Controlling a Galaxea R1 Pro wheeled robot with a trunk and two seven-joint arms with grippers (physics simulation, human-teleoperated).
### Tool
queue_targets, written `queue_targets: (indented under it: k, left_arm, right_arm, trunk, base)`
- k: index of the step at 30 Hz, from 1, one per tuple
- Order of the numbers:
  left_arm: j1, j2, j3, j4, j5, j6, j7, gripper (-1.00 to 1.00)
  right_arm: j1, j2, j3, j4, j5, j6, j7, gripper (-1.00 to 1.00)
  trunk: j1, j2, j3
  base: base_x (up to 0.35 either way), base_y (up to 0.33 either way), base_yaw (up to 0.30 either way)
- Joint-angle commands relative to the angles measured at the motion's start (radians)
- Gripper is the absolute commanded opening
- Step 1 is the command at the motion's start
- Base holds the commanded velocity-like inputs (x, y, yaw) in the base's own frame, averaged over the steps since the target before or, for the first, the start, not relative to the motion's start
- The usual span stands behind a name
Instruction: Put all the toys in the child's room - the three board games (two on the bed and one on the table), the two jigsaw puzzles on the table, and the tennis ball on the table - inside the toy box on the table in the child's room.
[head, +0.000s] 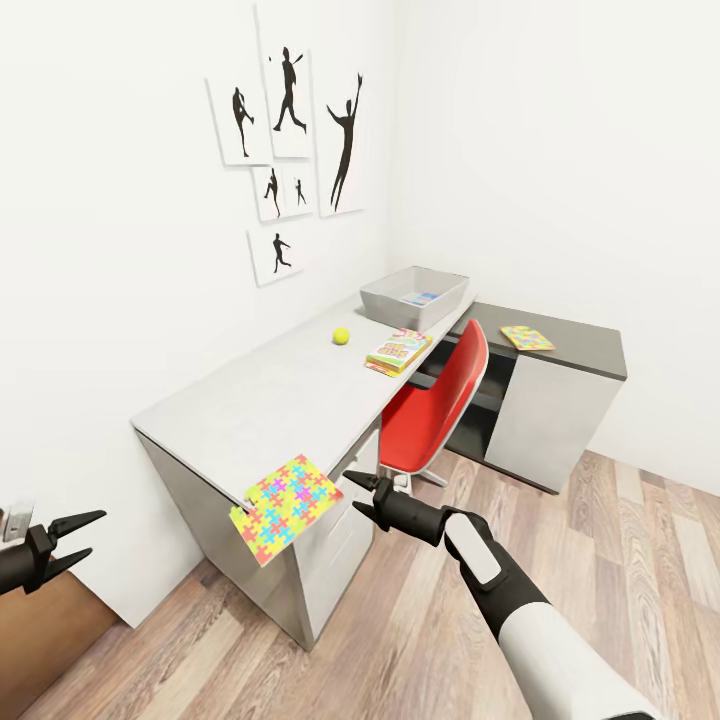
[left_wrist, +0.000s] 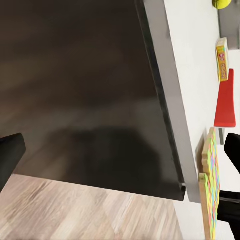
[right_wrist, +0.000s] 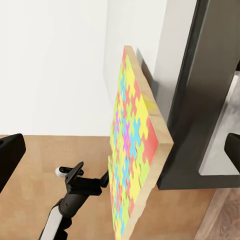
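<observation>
A jigsaw puzzle (head: 286, 508) hangs tilted at the near front corner of the table (head: 270, 400), most of it past the edge, over the wood floor (head: 420, 640). The right gripper (head: 357, 497) sits just beside the puzzle's right edge with its fingers spread apart; whether a fingertip touches the board cannot be told. In the right wrist view the puzzle (right_wrist: 131, 155) appears at a steep slant between the open fingers, with the table corner behind it.

The left gripper (head: 90, 535) is low at the left, well apart from the puzzle, fingers released and empty. In the left wrist view the puzzle (left_wrist: 212, 185) shows at the table edge.

Farther along the table lie the tennis ball (head: 341, 336) and a green-edged board game (head: 398, 351). The toy box (head: 392, 297) stands at the far end with a small coloured item inside. A second puzzle (head: 527, 338) lies on the lower dark desk (head: 590, 350). A red chair (head: 440, 410) stands between the two desks.
</observation>
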Motion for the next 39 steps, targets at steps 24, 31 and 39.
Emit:
queue_targets:
  k: [24, 31, 39]
  left_arm:
    - [-0.001, 0.000, 0.013, 0.004, -0.004, 0.003, -0.006, 1.00]
    - [-0.001, 0.000, 0.039, 0.004, -0.004, 0.004, -0.006, 1.00]
    - [-0.001, 0.000, 0.043, 0.004, -0.004, 0.004, -0.006, 1.00]
  right_arm:
    - [-0.001, 0.000, 0.001, 0.003, 0.007, 0.001, -0.013, 1.00]
    - [-0.001, 0.000, 0.002, 0.003, 0.007, 0.002, -0.013, 1.00]
    - [-0.001, 0.001, 0.002, 0.003, 0.007, 0.002, -0.013, 1.00]
  trunk:
    - [0.000, 0.000, -0.001]
    - [0.000, 0.000, -0.001]
    - [0.004, -0.007, -0.004]
  base:
    - [0.000, 0.000, 0.000]
    - [0.000, 0.000, 0.000]
    - [0.000, 0.000, 0.000]
